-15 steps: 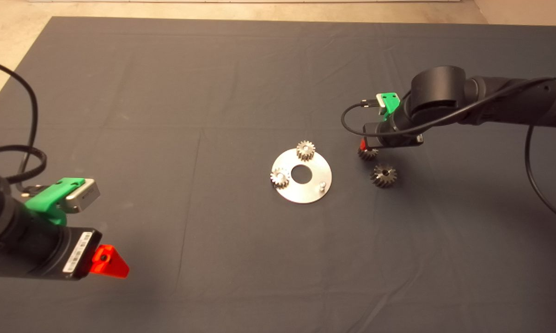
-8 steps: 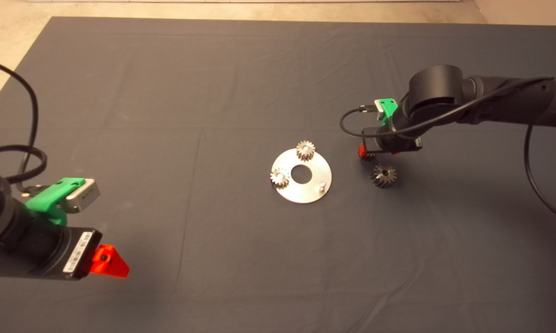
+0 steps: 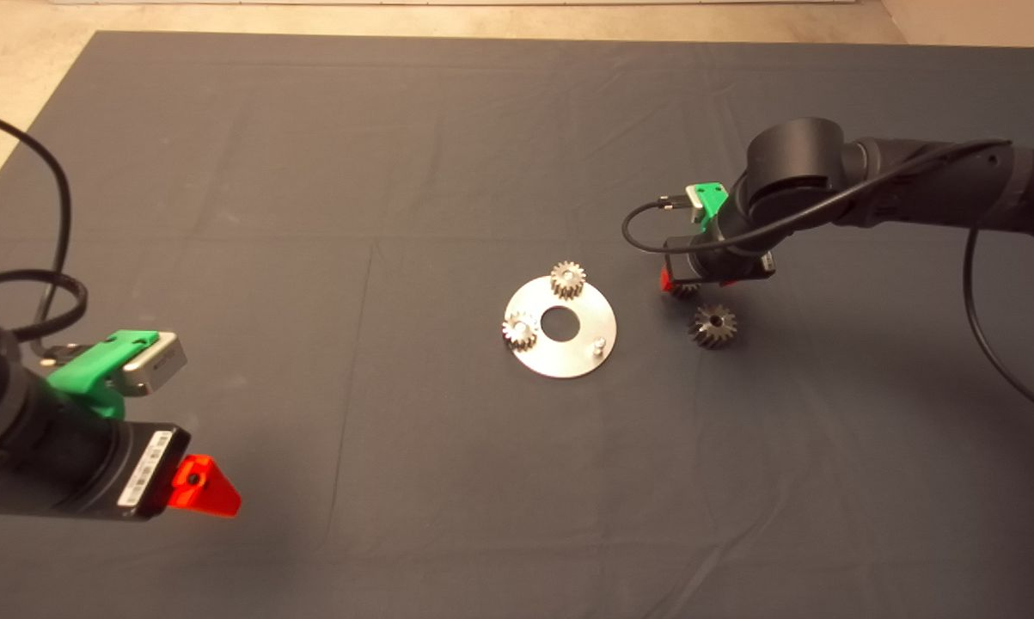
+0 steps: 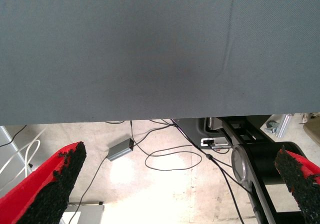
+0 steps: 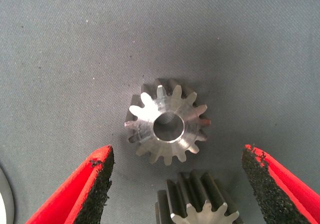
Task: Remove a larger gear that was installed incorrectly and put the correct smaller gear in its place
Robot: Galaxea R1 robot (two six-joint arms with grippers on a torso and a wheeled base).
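The larger gear [image 3: 712, 325] is already off its peg. It lies flat on the dark mat [image 3: 310, 172], just to the right of the round metal plate [image 3: 568, 361]. The plate holds two pale gears [image 3: 568, 279], and its third peg [image 3: 598, 346] stands bare. So the removal looks finished, and the step in hand appears to be picking up the smaller gear [image 5: 200, 206].

The right arm reaches in from the right with its wrist bent downward. The right gripper [image 3: 680, 284] sits low over the mat between the plate and the larger gear. In the right wrist view its red fingers [image 5: 95, 184] are spread wide. The smaller gear lies just beyond their tips, and neither pad touches it. The larger gear shows between the fingers near their base, close by but not touching.

The next move probably calls for settling lower and centring on the smaller gear. The fingers then need to close on its toothed sides without nudging the larger gear. After that comes a lift, a carry to the bare peg and a straight drop, with the teeth meshing with the pale gears.

The left gripper [image 4: 177, 179] waits at the lower left edge of the mat, fingers spread and holding nothing.
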